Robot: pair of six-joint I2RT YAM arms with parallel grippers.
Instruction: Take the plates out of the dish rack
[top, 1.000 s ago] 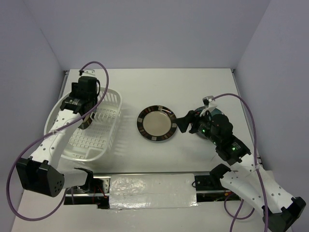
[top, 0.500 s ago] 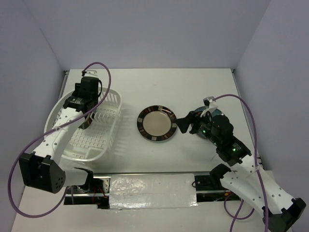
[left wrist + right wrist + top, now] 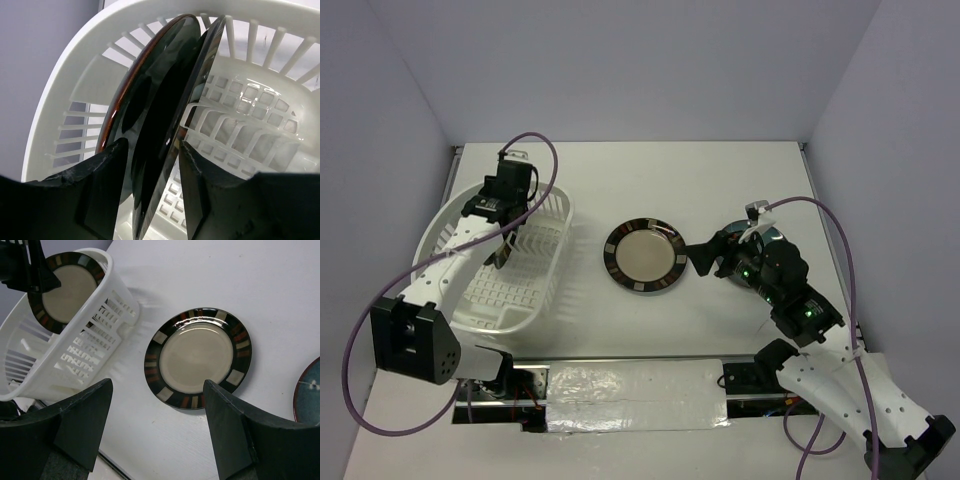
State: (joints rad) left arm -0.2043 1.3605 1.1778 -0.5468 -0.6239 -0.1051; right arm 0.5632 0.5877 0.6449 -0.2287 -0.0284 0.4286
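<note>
The white dish rack [image 3: 535,290] stands at the left. In the left wrist view two dark plates stand on edge close together inside the dish rack [image 3: 65,85]: one with a reddish-brown rim [image 3: 125,90], one nearer and glossy [image 3: 165,115]. My left gripper [image 3: 152,145] straddles the nearer plate's edge, open, with slim gaps at both fingers. The right wrist view shows a beige-centred plate [image 3: 70,287] in the dish rack [image 3: 90,350]. Another beige-centred, black-rimmed plate [image 3: 642,256] lies flat on the table. My right gripper [image 3: 700,258] hovers at its right, open and empty [image 3: 157,384]. A teal-blue plate [image 3: 309,392] lies further right.
Pale walls close in the table at the left, back and right. A strip of silver tape [image 3: 635,385] runs along the near edge between the arm bases. Purple cables [image 3: 545,160] loop above both arms.
The left wrist has shifted slightly toward the back right over the rack, and its elbow has swung in. The right arm and the plate on the table have barely moved.
</note>
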